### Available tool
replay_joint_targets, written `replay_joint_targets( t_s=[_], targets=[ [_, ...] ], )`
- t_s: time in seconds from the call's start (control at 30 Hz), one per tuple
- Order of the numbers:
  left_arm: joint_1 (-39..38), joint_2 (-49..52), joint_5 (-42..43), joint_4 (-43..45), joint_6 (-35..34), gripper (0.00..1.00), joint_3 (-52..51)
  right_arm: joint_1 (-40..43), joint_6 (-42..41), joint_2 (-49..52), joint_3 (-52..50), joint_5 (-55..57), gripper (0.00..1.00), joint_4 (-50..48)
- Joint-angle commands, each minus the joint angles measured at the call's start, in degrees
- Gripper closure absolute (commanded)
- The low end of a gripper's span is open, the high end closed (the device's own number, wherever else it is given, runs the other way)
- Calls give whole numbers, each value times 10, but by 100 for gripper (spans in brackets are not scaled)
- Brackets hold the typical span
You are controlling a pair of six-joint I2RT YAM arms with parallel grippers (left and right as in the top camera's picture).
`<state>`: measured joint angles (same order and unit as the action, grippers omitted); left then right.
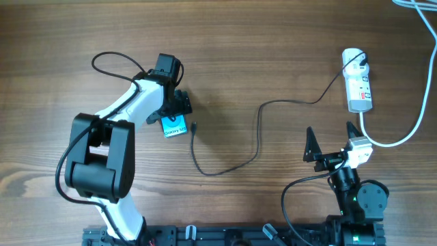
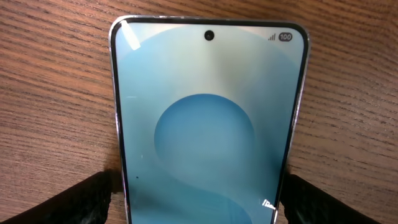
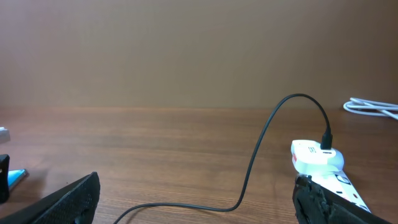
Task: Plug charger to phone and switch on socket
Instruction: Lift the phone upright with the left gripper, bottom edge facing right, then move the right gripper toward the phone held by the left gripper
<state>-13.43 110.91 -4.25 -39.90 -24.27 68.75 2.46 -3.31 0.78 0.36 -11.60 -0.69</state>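
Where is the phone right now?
In the overhead view the phone lies left of centre, between the left fingers, with the charger tip beside it.

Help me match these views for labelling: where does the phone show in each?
Overhead: phone left of centre, at the left gripper's tip.
Left wrist: fills the frame, a finger on each side.
Right wrist: only a teal sliver, far left edge.
Shared landmark: charger cable, in overhead and right wrist.
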Motion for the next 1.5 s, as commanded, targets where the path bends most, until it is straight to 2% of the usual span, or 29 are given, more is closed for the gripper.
replay_joint_targets(
  t_s=[0.0,0.27,0.6,0.83,1.3,1.47],
  targets=[
    [2,16,12,-2,-1,15,-3,0,2,-6,-1,-7,0,-2],
    [2,11,12,-5,-2,25,-2,0,2,-6,-1,-7,0,-2],
    [2,-89,14,1,-2,32,3,0,2,-6,-1,-7,0,-2],
    [2,-100,16,-2,-2,33,3,0,2,-6,-1,-7,0,-2],
    [2,-100,94,-5,2,34,3,0,2,-6,-1,-7,0,-2],
    [22,-100,189,-4,34,34,3,0,1,-6,-1,-9,0,-3]
  ],
)
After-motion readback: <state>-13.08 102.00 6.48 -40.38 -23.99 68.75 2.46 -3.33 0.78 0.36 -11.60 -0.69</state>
